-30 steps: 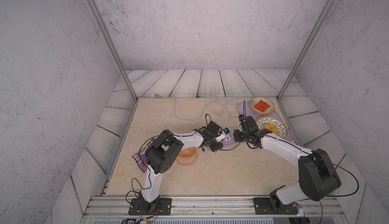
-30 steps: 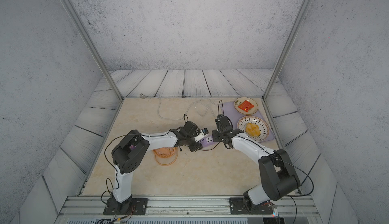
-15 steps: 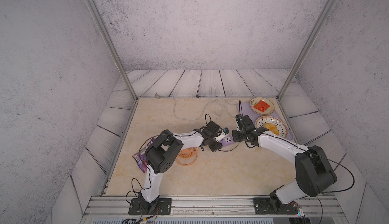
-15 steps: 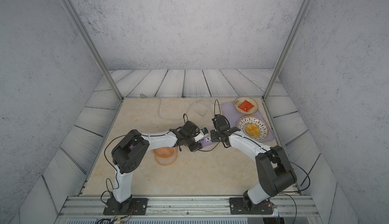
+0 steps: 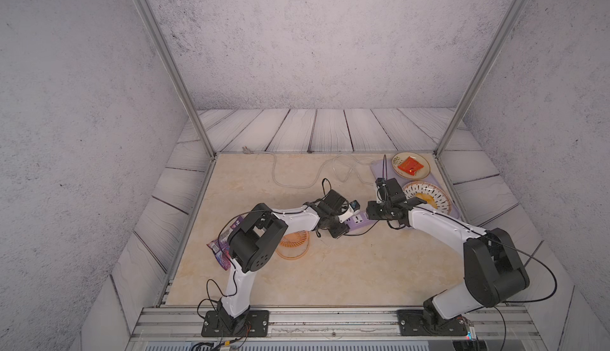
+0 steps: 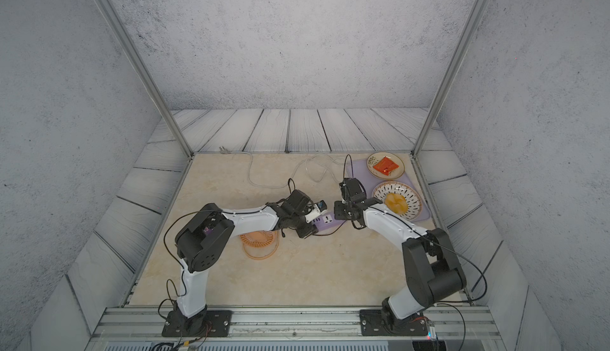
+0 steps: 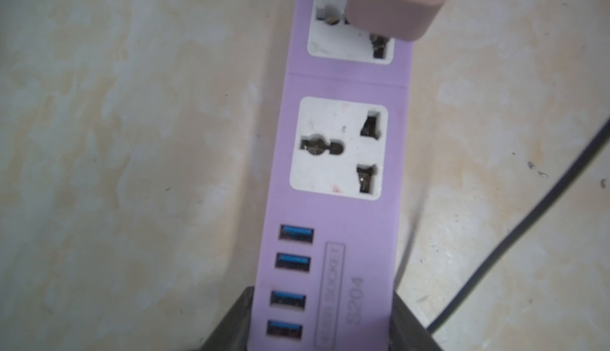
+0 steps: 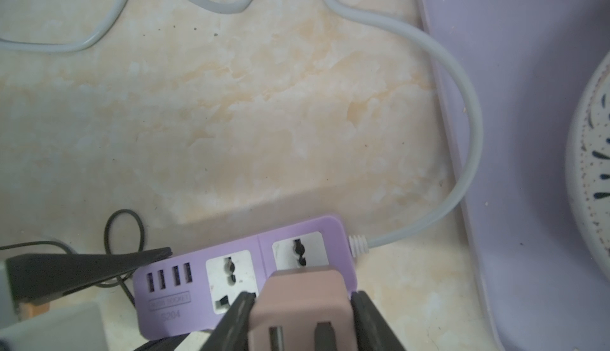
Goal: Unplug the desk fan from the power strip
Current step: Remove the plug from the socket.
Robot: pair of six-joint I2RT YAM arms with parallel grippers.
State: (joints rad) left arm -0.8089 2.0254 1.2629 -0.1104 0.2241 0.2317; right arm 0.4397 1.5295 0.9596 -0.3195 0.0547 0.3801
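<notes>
Lavender power strip (image 7: 336,207), pinkish plug (image 7: 396,2), orange fan (image 5: 294,239).

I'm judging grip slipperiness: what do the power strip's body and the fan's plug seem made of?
The power strip looks like moulded lavender plastic, smooth and matte, with a crisp seam and moulded lettering. The plug seems pinkish-beige plastic, satin-smooth with rounded edges; its pins look metallic.

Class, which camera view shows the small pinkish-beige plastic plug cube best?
The right wrist view: the plug cube sits large, clamped in the right gripper. The left wrist view catches only one cropped end over the lavender rectangular power strip. In both top views it cannot be made out.
</notes>
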